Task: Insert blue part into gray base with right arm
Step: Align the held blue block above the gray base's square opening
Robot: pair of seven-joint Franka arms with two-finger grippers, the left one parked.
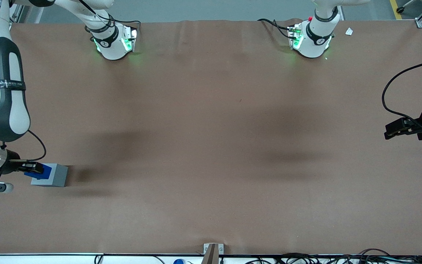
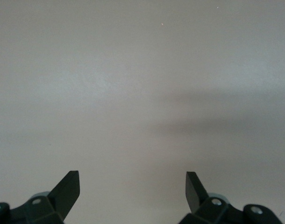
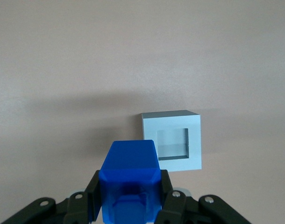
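Note:
My right gripper (image 1: 35, 168) is at the working arm's end of the table, shut on the blue part (image 1: 43, 171). In the right wrist view the blue part (image 3: 129, 179) sits clamped between the two black fingers (image 3: 93, 193), above the table. The gray base (image 1: 54, 175) stands on the brown table right beside the held part. Its square recessed socket (image 3: 172, 142) faces up and is empty. In the right wrist view the blue part is off to one side of the socket, not over it.
The brown table (image 1: 211, 146) stretches wide toward the parked arm's end. The two arm bases (image 1: 114, 40) stand at the table's edge farthest from the front camera. A small bracket (image 1: 213, 250) and cables lie along the near edge.

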